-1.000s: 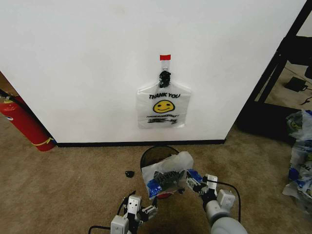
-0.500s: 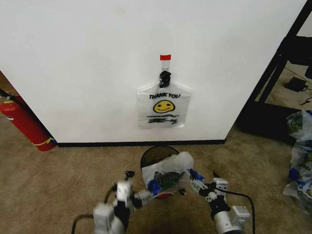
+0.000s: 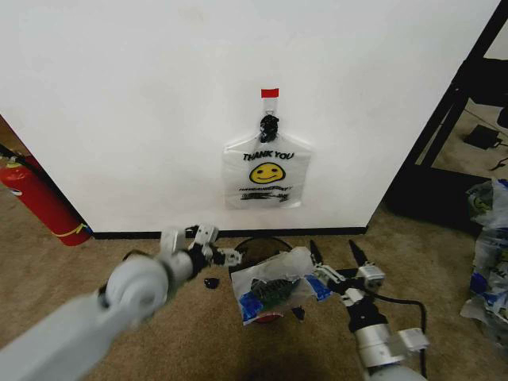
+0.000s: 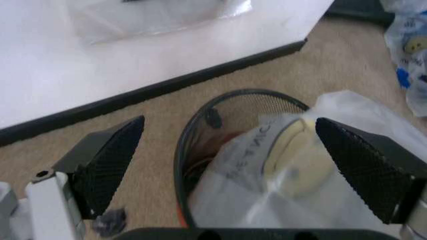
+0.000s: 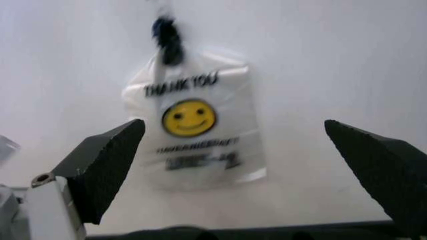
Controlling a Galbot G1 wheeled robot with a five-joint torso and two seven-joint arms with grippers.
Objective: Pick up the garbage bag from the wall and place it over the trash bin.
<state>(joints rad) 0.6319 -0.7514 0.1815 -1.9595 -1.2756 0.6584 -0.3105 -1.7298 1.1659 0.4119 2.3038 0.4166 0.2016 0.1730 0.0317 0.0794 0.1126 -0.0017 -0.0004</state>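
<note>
Room: beige carpet [image 3: 119, 286] running up to a white wall [image 3: 143, 103] with a black baseboard [image 3: 317, 232].
Far left: red fire extinguisher [image 3: 36, 198] leaning at the foot of the wall.
Left gripper [image 3: 225, 255]: reaching in from the left, well above the carpet and near the baseboard, beside the left rim of the trash bin; jaws spread wide with nothing between them. From the left wrist view its fingers [image 4: 110, 160] straddle the bin's rim and the crumpled bag without touching either.
Small dark object [image 3: 211, 282]: on the carpet just left of the bin; cannot tell what it is.
Trash bin [image 3: 252, 244]: on the carpet close under the wall, round dark rim showing at the back, red band low at the front.
Garbage bag [image 3: 274, 284]: crumpled, draped over the front of the bin, blue marks at its edges; it lies between the two grippers, held by neither.
Flat bag [image 3: 266, 175]: hanging smooth on the wall from a black hook [image 3: 268, 125] under a red tape strip [image 3: 270, 93], smiley face and "THANK YOU" print.
Right gripper [image 3: 337, 255]: just right of the bin, jaws parted, empty, pointing toward the wall.
Far right: pile of plastic bags [image 3: 488, 262] on the carpet.
</note>
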